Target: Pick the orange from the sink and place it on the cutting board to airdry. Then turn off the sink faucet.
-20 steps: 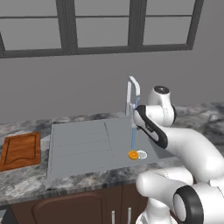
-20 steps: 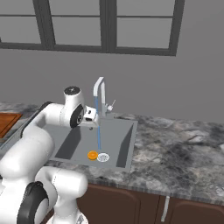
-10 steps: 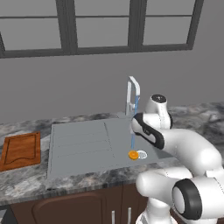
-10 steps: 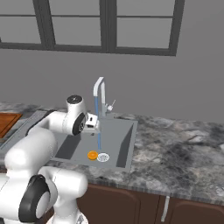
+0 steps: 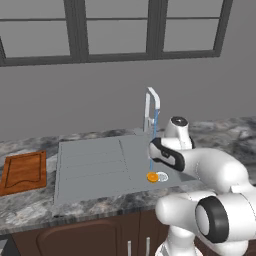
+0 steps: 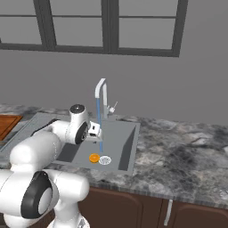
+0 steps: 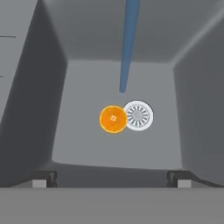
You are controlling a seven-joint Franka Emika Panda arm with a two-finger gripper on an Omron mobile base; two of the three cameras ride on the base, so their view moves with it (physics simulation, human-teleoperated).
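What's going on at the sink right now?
The arm is reaching over the sink with its hand open above the basin, holding nothing. The orange lies on the basin floor right beside the drain ring. The sink faucet is running, with a blue stream falling just behind the orange. The cutting board sits bare on the counter at the far end of the drainboard. Nothing has been picked up yet.
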